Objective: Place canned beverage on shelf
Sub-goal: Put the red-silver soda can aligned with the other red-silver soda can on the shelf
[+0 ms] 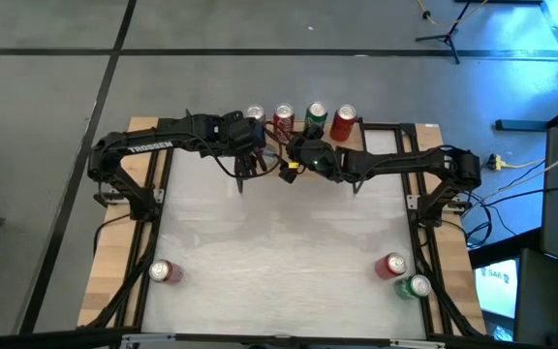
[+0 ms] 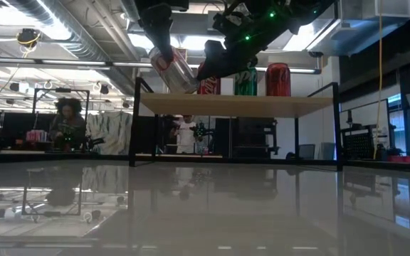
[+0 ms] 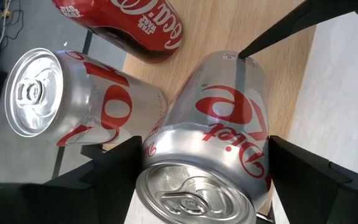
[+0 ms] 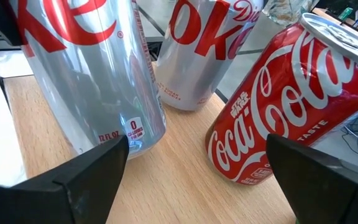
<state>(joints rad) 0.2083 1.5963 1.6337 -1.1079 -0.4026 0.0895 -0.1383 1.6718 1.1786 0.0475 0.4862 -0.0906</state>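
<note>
From above, both dark arms reach inward along the far edge of the table (image 1: pixel 279 262) (image 1: pixel 376 136) and meet near the shelf. The left arm stretches from the left side, its left gripper (image 1: pixel 248 145) at the shelf's left end beside a silver can (image 1: pixel 254 115). The right arm stretches from the right side, and the right gripper (image 1: pixel 303 155) sits just in front of a row of a red can (image 1: pixel 283 118), a green can (image 1: pixel 316 116) and another red can (image 1: pixel 345 122). Three more cans lie on the near part of the table, well apart from the shelf.

At table height, the left gripper (image 2: pixel 164 53) comes down from above holding the silver can (image 2: pixel 175 71) tilted, its lower end at the left edge of the shelf's wooden top (image 2: pixel 262 105). The right gripper (image 2: pixel 223 60) hangs slantwise just right of it, in front of the standing cans.

The left wrist camera shows the left gripper (image 3: pixel 201 174) with its fingers (image 3: pixel 114 171) on either side of the tilted silver can (image 3: pixel 222 137), pinching it. A second silver can (image 3: pixel 73 99) and a red can (image 3: pixel 129 25) are just beside it on the wood.

The right wrist camera shows the right gripper (image 4: pixel 194 168) with its fingers (image 4: pixel 86 174) spread wide and nothing between them, pointing at the held silver can (image 4: pixel 92 68), the other silver can (image 4: pixel 201 50) and a red can (image 4: pixel 291 106).
</note>
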